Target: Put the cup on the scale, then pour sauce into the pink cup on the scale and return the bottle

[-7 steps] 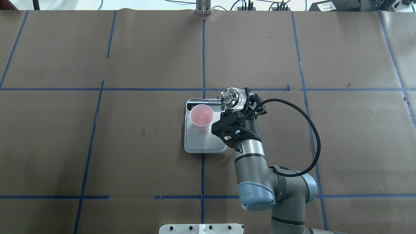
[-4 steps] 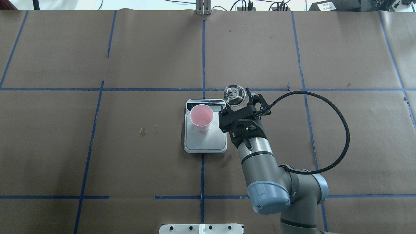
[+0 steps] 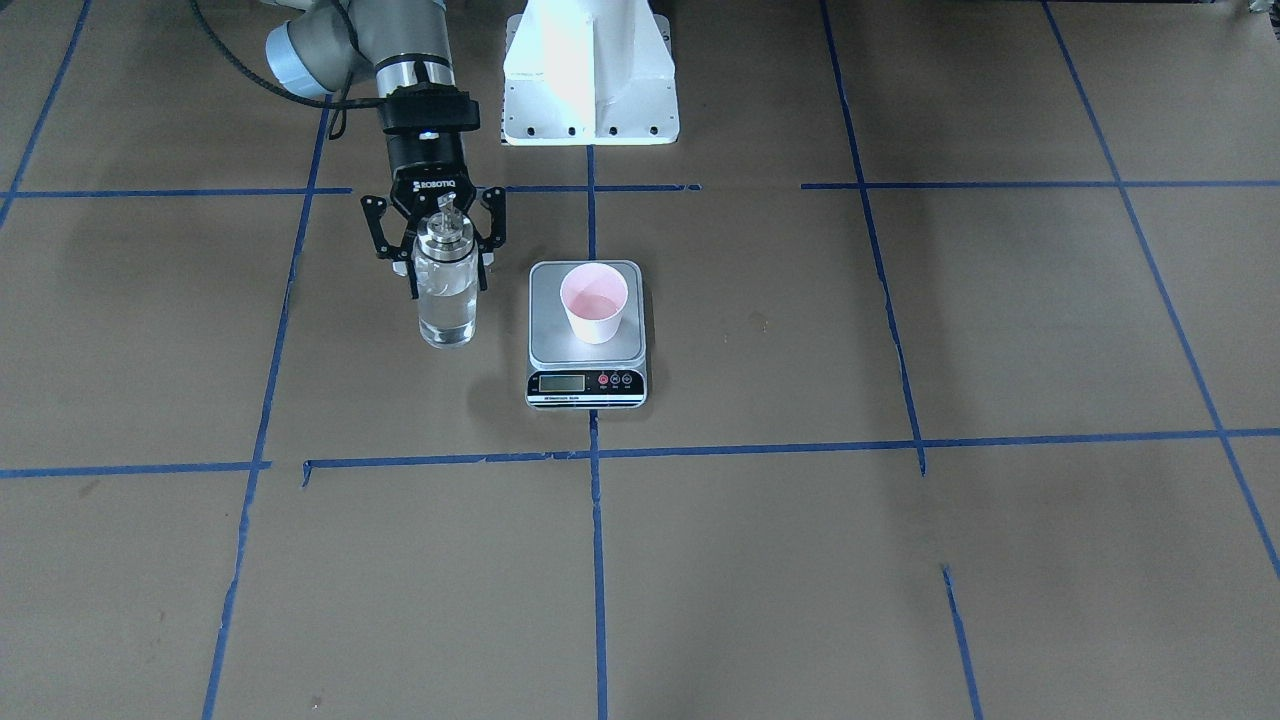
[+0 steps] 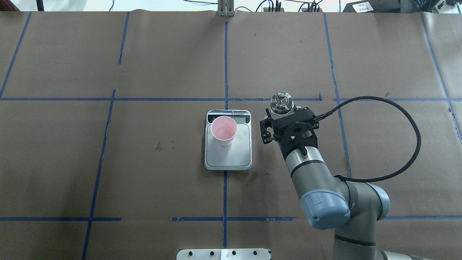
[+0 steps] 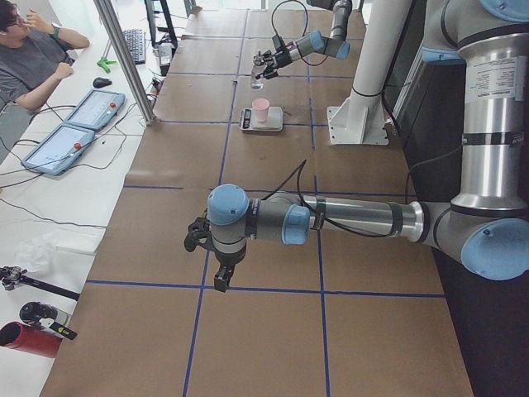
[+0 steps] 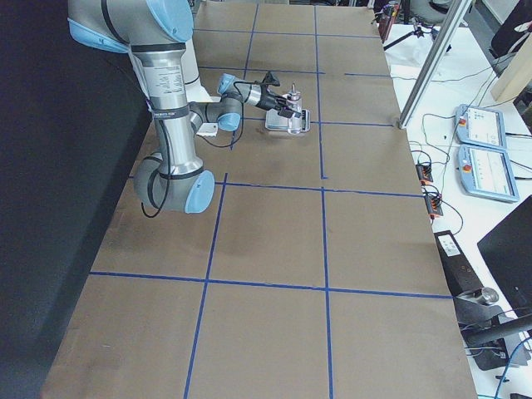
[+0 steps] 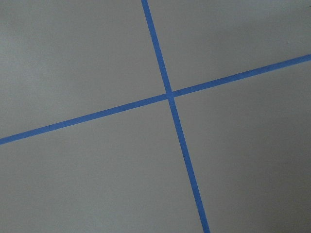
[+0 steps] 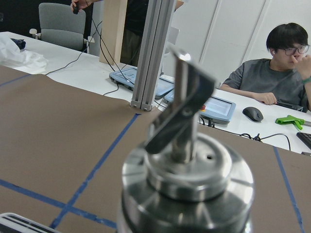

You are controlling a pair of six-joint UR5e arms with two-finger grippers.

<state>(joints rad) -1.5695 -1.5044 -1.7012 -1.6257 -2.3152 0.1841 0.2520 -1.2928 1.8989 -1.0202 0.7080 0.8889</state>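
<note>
Between right gripper point(image 3: 437, 262) fingers: bottle point(image 3: 446, 295), upright, clamped by upper body just under silver spout cap. Clear sauce point(image 3: 447, 318) sat in lower part. Bottle base hung clear of table point(image 3: 900, 560). Near gripper's left side, apart from it: scale point(image 3: 557, 347), cup point(image 3: 594, 303) upright on steel platform. Far off left: left gripper point(image 5: 221, 279) hung above blue tape cross point(image 7: 169, 93); how open, could not tell.

The cup point(image 4: 223, 130) sits on the scale point(image 4: 235, 153) — the bottle point(image 3: 447, 292) is upright near the scale, on the robot's right.
</note>
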